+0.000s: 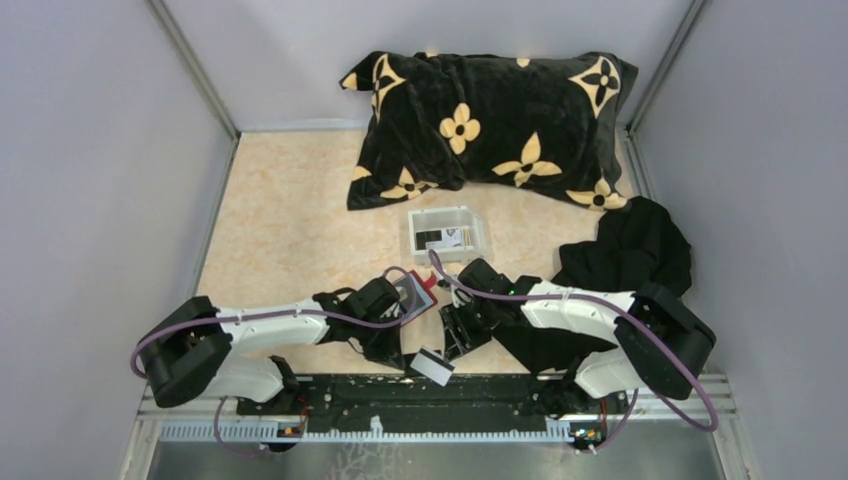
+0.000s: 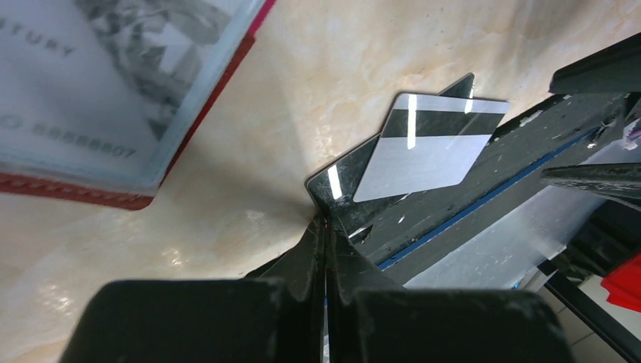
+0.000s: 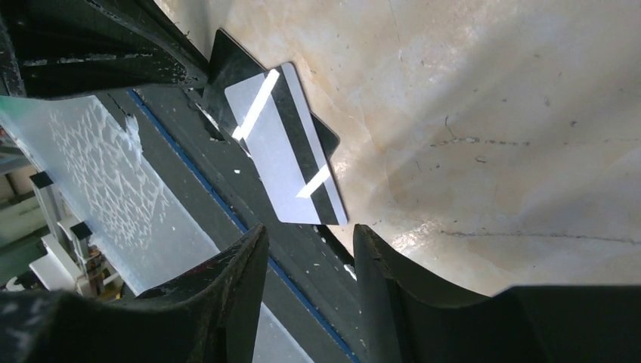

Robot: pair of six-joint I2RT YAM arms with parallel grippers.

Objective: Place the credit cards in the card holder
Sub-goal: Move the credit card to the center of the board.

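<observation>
Left gripper [image 2: 326,227] has its fingers pressed flat together on the corner of a dark flat shape under the striped credit card [image 2: 423,147]. That shape is a second card, not a shadow. The closed fingers grip that lower card by its corner. The striped card lies at the centre right of that view, half on the table [image 2: 249,151] and half over the black rail [image 2: 469,178]. That overhang probably gives a finger room to get beneath it. Right gripper [image 3: 306,280] stands spread and empty at the bottom of its frame, with its gap lined up toward the card's near end, seemingly for an edge pinch. The card holder [image 2: 113,98] lies open in the upper left, a printed card already in its clear pocket, close enough for a short carry. More cards sit in the white tray [image 1: 481,232] above centre.
</observation>
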